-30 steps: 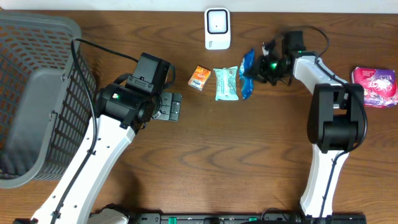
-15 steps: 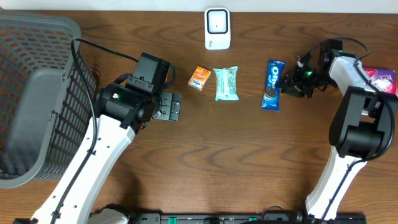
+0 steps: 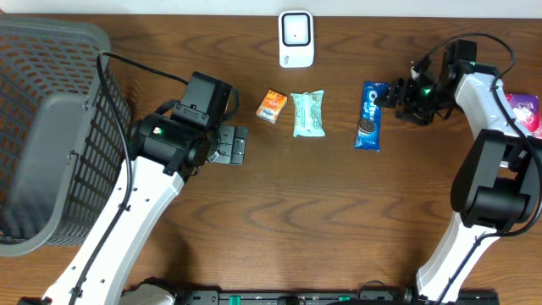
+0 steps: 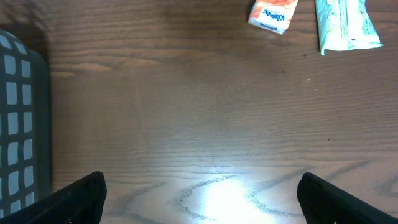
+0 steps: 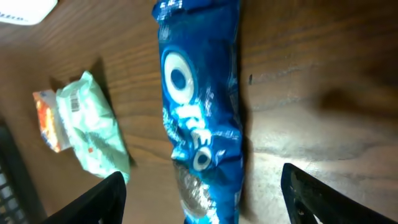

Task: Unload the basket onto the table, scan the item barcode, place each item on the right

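Wood table [image 3: 339, 212], overhead cam, 12 o'clock = far edge.
Grey mesh basket [image 3: 51, 127] takes the whole 9 o'clock side.
L gripper [image 3: 230, 146] sits just left of ctr, jaws spread wide, nothing btwn them. Its wrist cam shows bare wood btwn the fingers, with the orange and green packs at the top edge and the basket at the left.
R gripper [image 3: 405, 97] is at approx 2 o'clock, jaws wide apart, not holding anything.
White barcode scanner [image 3: 295, 38] stands at 12 o'clock, at the far edge.
Pink pack [image 3: 525, 114] is at the 3 o'clock edge, partly behind the R arm.
Blue Oreo pack [image 3: 369, 115] lies flat on the wood at approx 1 o'clock, long axis 12–6, logo up. It's just beside the R gripper, at its 8 o'clock. R wrist cam: pack lies in the gap btwn the two fingers [image 5: 106, 199], clear of both.
Mint-green pack [image 3: 308, 113] lies at 9 o'clock of the Oreo pack, apart from it.
Orange Kleenex pack [image 3: 272, 106] is just beside the green one, at its 9 o'clock.
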Motion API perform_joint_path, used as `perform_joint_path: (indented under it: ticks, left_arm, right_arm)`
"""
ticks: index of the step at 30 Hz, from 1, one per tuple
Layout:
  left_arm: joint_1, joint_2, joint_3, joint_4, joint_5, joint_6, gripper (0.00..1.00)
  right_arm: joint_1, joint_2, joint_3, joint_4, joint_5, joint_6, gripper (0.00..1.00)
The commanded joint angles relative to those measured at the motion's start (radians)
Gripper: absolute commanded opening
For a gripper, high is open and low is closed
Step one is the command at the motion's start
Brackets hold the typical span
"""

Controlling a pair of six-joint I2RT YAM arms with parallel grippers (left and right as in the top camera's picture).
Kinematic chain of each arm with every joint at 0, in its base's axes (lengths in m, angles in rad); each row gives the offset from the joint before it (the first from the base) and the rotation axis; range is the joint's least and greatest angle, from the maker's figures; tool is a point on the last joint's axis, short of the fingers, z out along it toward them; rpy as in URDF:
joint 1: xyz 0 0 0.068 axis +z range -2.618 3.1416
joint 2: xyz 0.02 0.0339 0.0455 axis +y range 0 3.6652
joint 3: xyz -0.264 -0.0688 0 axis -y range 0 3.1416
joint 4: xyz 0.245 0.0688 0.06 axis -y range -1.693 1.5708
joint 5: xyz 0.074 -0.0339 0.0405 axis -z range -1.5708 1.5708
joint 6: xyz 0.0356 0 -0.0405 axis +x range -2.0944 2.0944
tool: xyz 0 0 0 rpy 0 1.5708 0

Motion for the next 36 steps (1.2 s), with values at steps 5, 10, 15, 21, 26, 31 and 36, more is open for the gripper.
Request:
perform_joint_path:
  ticks: [5,10,15,21,26,31,36]
  left_arm:
    - [0.000,0.003,-0.002,-0.002,-0.009,-0.013,0.98]
    - [0.000,0.003,-0.002,-0.002,-0.009,-0.013,0.98]
    - [0.000,0.003,-0.002,-0.002,-0.009,-0.013,0.98]
    - [0.000,0.003,-0.002,-0.002,-0.009,-0.013,0.98]
    - [0.000,0.003,-0.002,-0.002,-0.009,-0.013,0.98]
    - [0.000,0.003,-0.002,-0.002,-0.009,-0.013,0.98]
    - [0.000,0.003,-0.002,-0.002,-0.009,-0.013,0.98]
  right_arm:
    - [0.071,0.035,-0.051,0.109,0.066,0.035,0.76]
    - [0.116,0.035,-0.109,0.154,0.290,0.158,0.71]
    - [0.121,0.035,-0.169,0.211,0.303,0.159,0.64]
    - [0.137,0.035,-0.203,0.297,0.140,0.160,0.08]
    - [0.170,0.035,-0.201,0.373,-0.008,0.220,0.01]
    - [0.185,0.035,-0.127,0.473,-0.189,0.341,0.01]
    - [0.193,0.032,-0.003,0.481,-0.247,0.400,0.01]
